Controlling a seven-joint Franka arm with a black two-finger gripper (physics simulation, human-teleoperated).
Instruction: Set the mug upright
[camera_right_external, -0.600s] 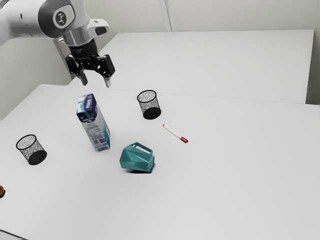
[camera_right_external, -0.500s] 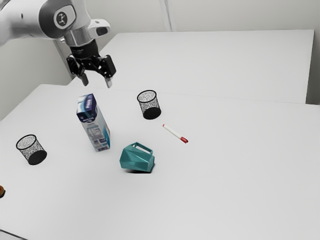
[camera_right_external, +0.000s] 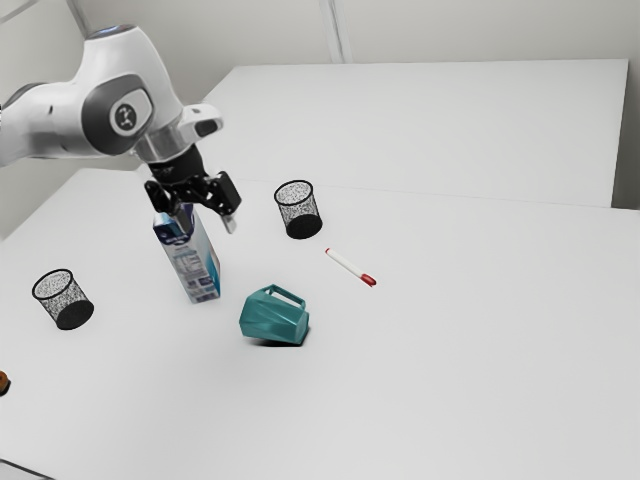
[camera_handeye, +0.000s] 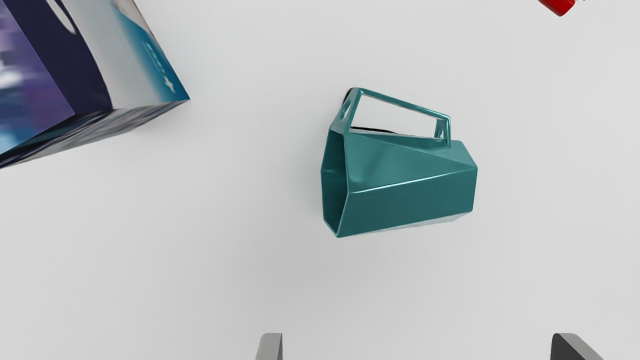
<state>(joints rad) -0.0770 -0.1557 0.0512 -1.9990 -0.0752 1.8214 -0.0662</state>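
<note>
- My gripper (camera_right_external: 207, 224) has come lower; the mug (camera_right_external: 274, 316) hasn't moved.
- Claw spread wide, pinching nothing, probably to leave room for straddling the mug.
- The mug lies on its side near the carton (camera_right_external: 196, 265), mouth facing it.
- I see nothing inside either mesh cup (camera_right_external: 63, 300) (camera_right_external: 299, 210).

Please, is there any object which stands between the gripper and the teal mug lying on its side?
Nothing visible stands between the open gripper and the mug. The tall carton stands beside that path, so a wide sideways swing could perhaps touch it.
</note>
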